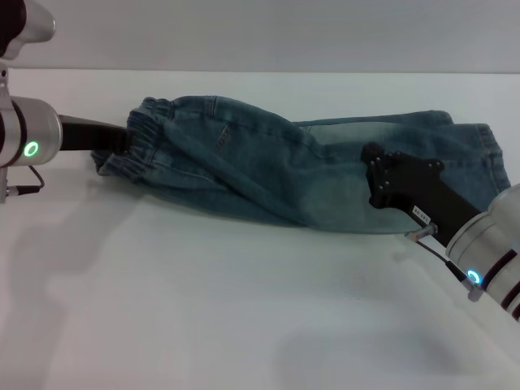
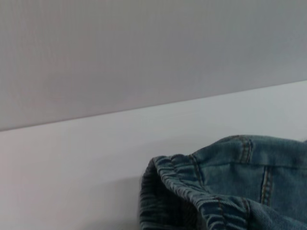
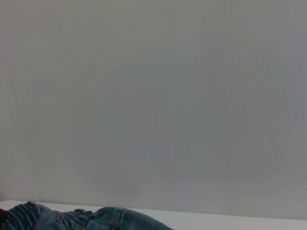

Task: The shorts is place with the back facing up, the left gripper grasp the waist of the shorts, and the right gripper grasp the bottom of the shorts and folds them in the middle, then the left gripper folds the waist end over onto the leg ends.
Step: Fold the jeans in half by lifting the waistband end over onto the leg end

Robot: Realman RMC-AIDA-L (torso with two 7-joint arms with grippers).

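Lengthwise fold of shorts (image 1: 309,175) looks done. Left claw (image 1: 122,140) holds waistband near table (image 1: 203,309) left edge; right claw (image 1: 382,175) over legs, grip unclear. Waist-to-legs fold pending.

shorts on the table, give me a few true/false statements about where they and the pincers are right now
1. The shorts are blue denim. True.
2. The left pincer is at the elastic waist end. True.
3. The right pincer is parked off the fabric. False: it is over the leg end of the shorts.
4. The shorts lie on a white table. True.
5. The waist end is already folded over onto the leg ends. False: the waist is on the robot's left and the legs on its right, far apart.
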